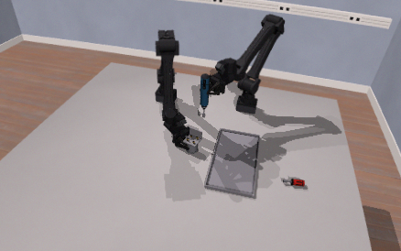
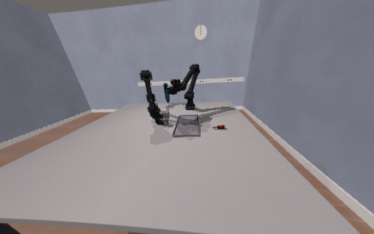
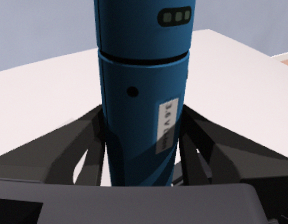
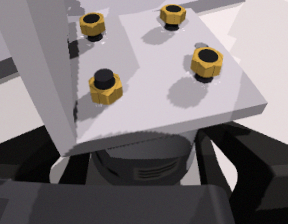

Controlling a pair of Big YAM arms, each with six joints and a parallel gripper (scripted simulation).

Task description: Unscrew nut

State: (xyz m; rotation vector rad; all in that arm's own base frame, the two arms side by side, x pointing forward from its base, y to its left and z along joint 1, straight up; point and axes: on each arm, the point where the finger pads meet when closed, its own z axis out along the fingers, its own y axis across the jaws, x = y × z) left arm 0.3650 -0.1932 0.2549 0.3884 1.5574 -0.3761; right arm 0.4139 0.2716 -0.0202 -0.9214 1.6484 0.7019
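The joint module (image 1: 190, 147) stands on the table with a grey bracket (image 4: 155, 76) on top. My right gripper (image 1: 182, 138) is shut on the module's dark round body (image 4: 144, 156). Several yellow nuts sit on the bracket. The near-left nut (image 4: 104, 86) sits low on the plate with its stud end showing. The near-right nut (image 4: 207, 60) stands raised. My left gripper (image 1: 210, 87) is shut on the dark blue nut driver (image 1: 203, 93). It holds the driver upright in the air, tip down, behind and above the module. The driver's barrel fills the left wrist view (image 3: 144, 76).
A flat grey tray (image 1: 233, 162) lies just right of the module. A small red tool (image 1: 295, 181) lies on the table farther right. Both arm bases stand behind the module.
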